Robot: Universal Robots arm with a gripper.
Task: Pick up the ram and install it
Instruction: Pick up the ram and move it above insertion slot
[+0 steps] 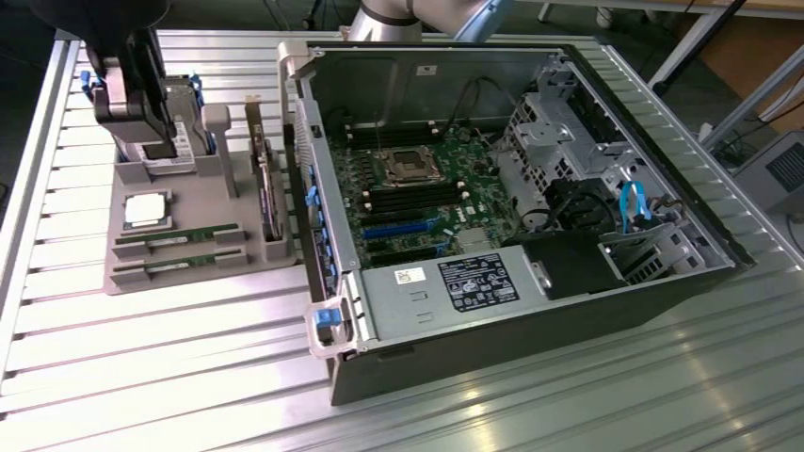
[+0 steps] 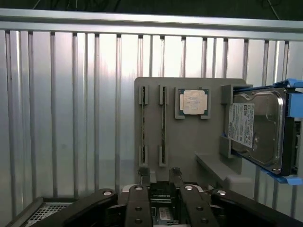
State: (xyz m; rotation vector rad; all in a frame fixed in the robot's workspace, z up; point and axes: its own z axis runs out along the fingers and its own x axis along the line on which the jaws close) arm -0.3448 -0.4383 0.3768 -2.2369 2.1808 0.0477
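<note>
Two ram sticks (image 1: 176, 234) (image 2: 143, 125) stand on edge in slots of a grey holder tray (image 1: 188, 202) (image 2: 184, 142) on the exterior view's left. My black gripper (image 1: 151, 141) (image 2: 158, 172) hangs above the tray, over its hard-drive end, well clear of the ram. Its fingertips (image 2: 142, 172) stand apart with nothing between them, so it is open. The open computer case (image 1: 503, 188) lies on the exterior view's right, with the motherboard's dark memory slots (image 1: 402, 200) exposed beside the processor socket (image 1: 409, 165).
The tray also holds a silver processor chip (image 1: 145, 209) (image 2: 193, 101), a hard drive in blue rails (image 1: 176, 108) (image 2: 258, 130) and an upright expansion card (image 1: 266, 188). Everything rests on a ribbed metal table (image 1: 188, 377). The case's side wall (image 1: 308, 188) rises between tray and motherboard.
</note>
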